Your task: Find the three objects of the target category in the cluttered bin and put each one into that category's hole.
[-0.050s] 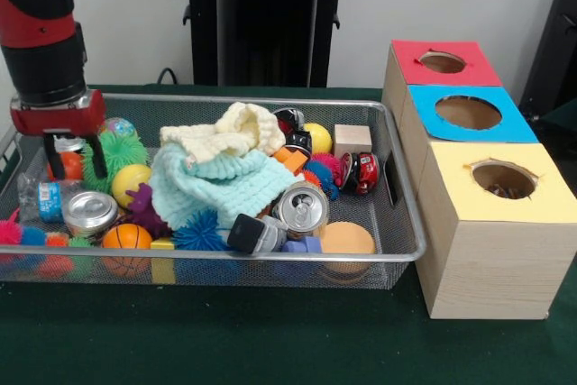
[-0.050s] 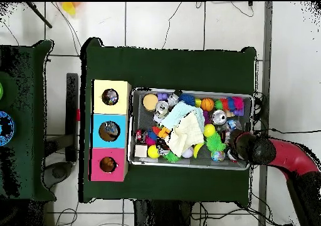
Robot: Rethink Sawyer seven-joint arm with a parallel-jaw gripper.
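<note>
My gripper [image 1: 75, 161] hangs low over the left end of the wire bin [image 1: 397, 169], open, its black fingers [image 1: 95, 158] straddling a small orange ball [image 1: 71, 167]. In the overhead view the gripper [image 2: 235, 149] is at the bin's right end. Beside it lie a green spiky ball [image 1: 119, 152], a yellow ball [image 1: 131, 182], a silver can [image 1: 88, 212] and a plastic bottle [image 1: 41, 194]. A second silver can [image 1: 300, 207] and a red can [image 1: 365, 171] lie further right. Three boxes with holes stand beside the bin: red [image 1: 442, 62], blue [image 1: 469, 113], yellow [image 1: 500, 179].
Mint [image 1: 216, 188] and cream [image 1: 230, 132] knitted cloths cover the bin's middle. A small basketball [image 1: 126, 239], blue spiky ball [image 1: 198, 232], orange disc [image 1: 347, 239], wooden block [image 1: 352, 140] and other toys crowd around. The bin's rim [image 2: 191, 91] encloses all of it.
</note>
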